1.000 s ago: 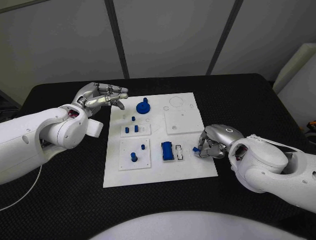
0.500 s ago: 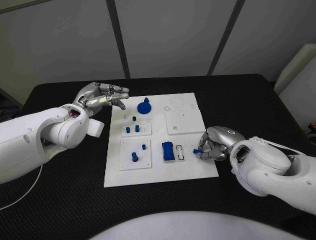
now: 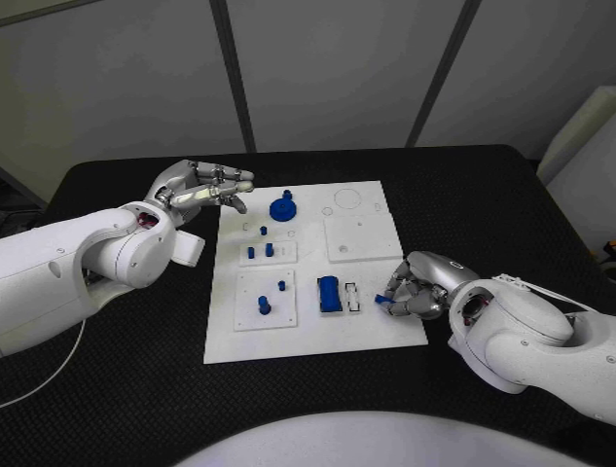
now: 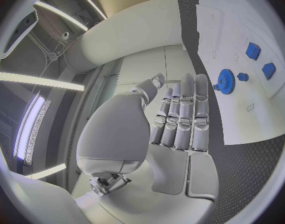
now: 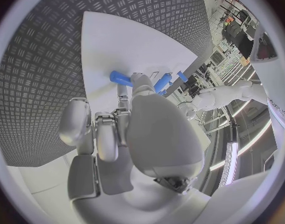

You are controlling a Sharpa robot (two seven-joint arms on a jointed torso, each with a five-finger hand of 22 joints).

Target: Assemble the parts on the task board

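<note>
Two hands — left hand (image 3: 202, 189) spread beside task board (image 3: 308, 331), right hand (image 3: 417, 284) pinching blue part (image 3: 386, 299).

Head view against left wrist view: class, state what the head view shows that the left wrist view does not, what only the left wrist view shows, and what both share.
Head view alone: the right hand at the task board's right edge, touching a small blue part, and the blue block beside it. Left wrist view alone: the left hand's palm side, fingers side by side and straight, holding nothing. Both share: the left hand, the board, the black table and the blue round part.
</note>
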